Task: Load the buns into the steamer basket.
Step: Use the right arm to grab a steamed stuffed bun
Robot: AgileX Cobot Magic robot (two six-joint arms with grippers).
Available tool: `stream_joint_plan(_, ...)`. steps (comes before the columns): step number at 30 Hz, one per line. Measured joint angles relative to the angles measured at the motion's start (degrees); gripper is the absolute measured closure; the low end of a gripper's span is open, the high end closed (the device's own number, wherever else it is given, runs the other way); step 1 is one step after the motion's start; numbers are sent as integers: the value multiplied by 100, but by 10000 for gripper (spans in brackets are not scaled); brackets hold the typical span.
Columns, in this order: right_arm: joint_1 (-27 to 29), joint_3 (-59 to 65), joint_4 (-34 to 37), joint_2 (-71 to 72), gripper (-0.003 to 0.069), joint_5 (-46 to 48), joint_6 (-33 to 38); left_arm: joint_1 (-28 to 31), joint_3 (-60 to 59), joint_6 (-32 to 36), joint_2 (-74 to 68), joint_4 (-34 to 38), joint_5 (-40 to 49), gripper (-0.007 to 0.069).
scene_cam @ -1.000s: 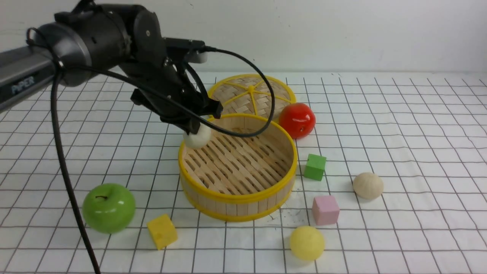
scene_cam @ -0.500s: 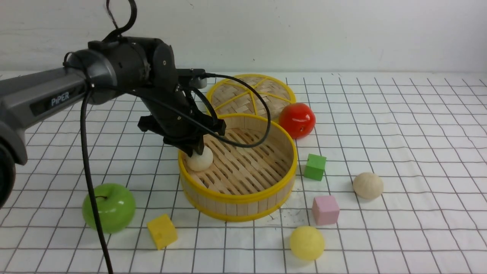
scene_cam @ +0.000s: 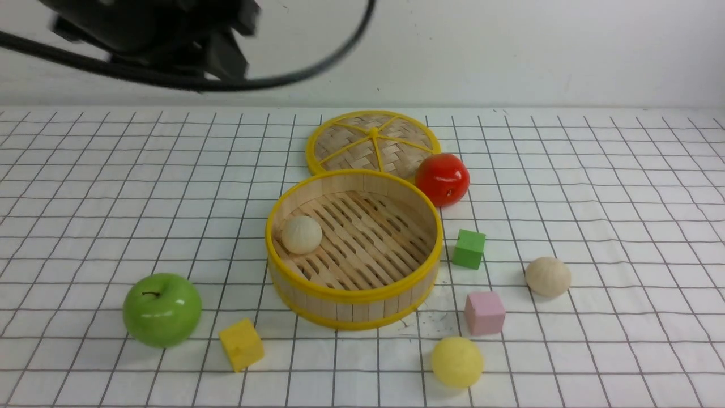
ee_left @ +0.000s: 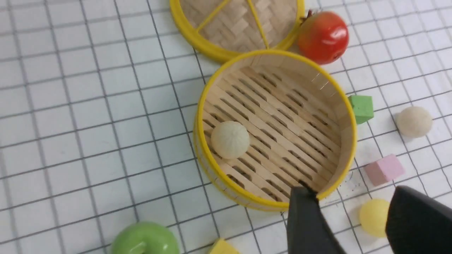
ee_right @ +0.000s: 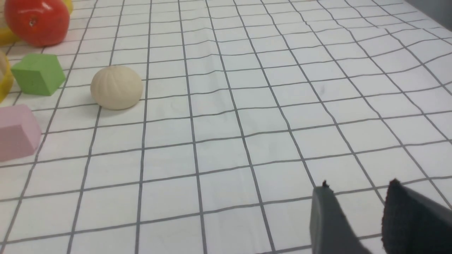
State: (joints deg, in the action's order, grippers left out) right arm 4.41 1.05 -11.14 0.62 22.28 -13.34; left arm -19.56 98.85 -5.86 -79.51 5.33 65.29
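The steamer basket (scene_cam: 396, 292) stands mid-table, also in the left wrist view (ee_left: 348, 116). One cream bun (scene_cam: 301, 234) lies on its slatted floor near the left wall; it also shows in the left wrist view (ee_left: 230, 139). A second cream bun (scene_cam: 547, 276) lies on the cloth to the right, also in the right wrist view (ee_right: 116, 87). The pale yellow bun (scene_cam: 457, 361) lies in front of the basket, also in the left wrist view (ee_left: 373, 217). My left gripper (ee_left: 351, 195) is open and empty, raised high above the table. My right gripper (ee_right: 358, 187) is open and empty, low over bare cloth.
The flat woven lid (scene_cam: 372, 141) lies behind the basket, with a red apple (scene_cam: 442, 179) beside it. A green apple (scene_cam: 162, 309) and a yellow cube (scene_cam: 241, 344) sit front left. A green cube (scene_cam: 469, 248) and a pink cube (scene_cam: 484, 312) sit right of the basket.
My left gripper lowered the cream bun into the basket, let it go and rose up and away to the upper left. The bun now rests on the basket floor.
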Motion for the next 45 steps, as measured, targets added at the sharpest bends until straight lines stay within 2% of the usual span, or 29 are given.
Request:
stream_joint_plan(3, 0, 0, 0, 0, 419, 0, 0, 0, 0, 0, 829, -342, 489, 309)
stream_joint_plan(7, 0, 0, 0, 0, 419, 0, 0, 0, -275, -49, 1888, -733, 552, 309)
stream_joint_plan(14, 0, 0, 0, 0, 419, 0, 0, 0, -2422, -266, 4538, -1179, 348, 345)
stream_joint_plan(16, 0, 0, 0, 0, 419, 0, 0, 0, -3148, -287, 5284, -1268, -7, 381)
stream_joint_plan(17, 0, 0, 0, 0, 419, 0, 0, 0, -3844, -317, 6040, -1337, -301, 428)
stream_joint_plan(19, 0, 0, 0, 0, 419, 0, 0, 0, -4194, -404, 6537, -1399, -491, 459)
stream_joint_plan(23, 0, 0, 0, 0, 419, 0, 0, 0, -5229, -1332, 7910, -1901, -834, 617)
stream_joint_plan(24, 0, 0, 0, 0, 419, 0, 0, 0, -5369, -1551, 8055, -2053, -834, 638)
stream_joint_plan(27, 0, 0, 0, 0, 419, 0, 0, -11, -5492, -1738, 8086, -2214, -734, 638)
stream_joint_plan(45, 0, 0, 0, 0, 419, 0, 0, -28, -5551, -1762, 7335, -2188, -649, 638)
